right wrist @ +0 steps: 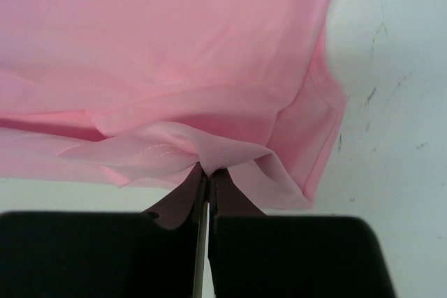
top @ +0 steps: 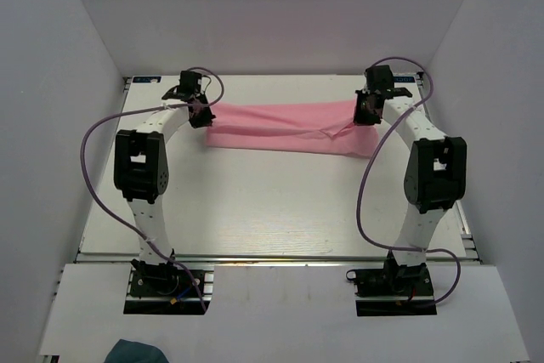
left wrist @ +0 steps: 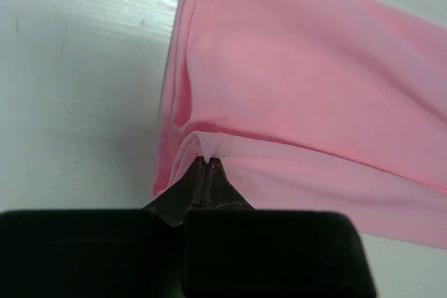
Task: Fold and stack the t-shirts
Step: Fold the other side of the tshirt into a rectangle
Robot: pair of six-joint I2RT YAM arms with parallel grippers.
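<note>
Stretching left to right across the far half of the desk (top: 255, 201), the t-shirt (top: 285, 127) is plain light pink, thin and soft, with no print visible. It forms a long narrow band of several layers, with soft creases and a rumpled lower corner at the right end.

Left end: the left hand (top: 201, 114) pinches the edge. In the left wrist view both fingers press together on a small peak of fabric, and the cloth spreads away ahead of the tips.

Right end: the right hand (top: 367, 112) clamps a bunched hem fold, fingers almost together with cloth between them.

The shirt spans between the two hands. Mid-span rests on the desk.

A dark teal cloth (top: 136, 352) lies at the near edge, well apart.
</note>
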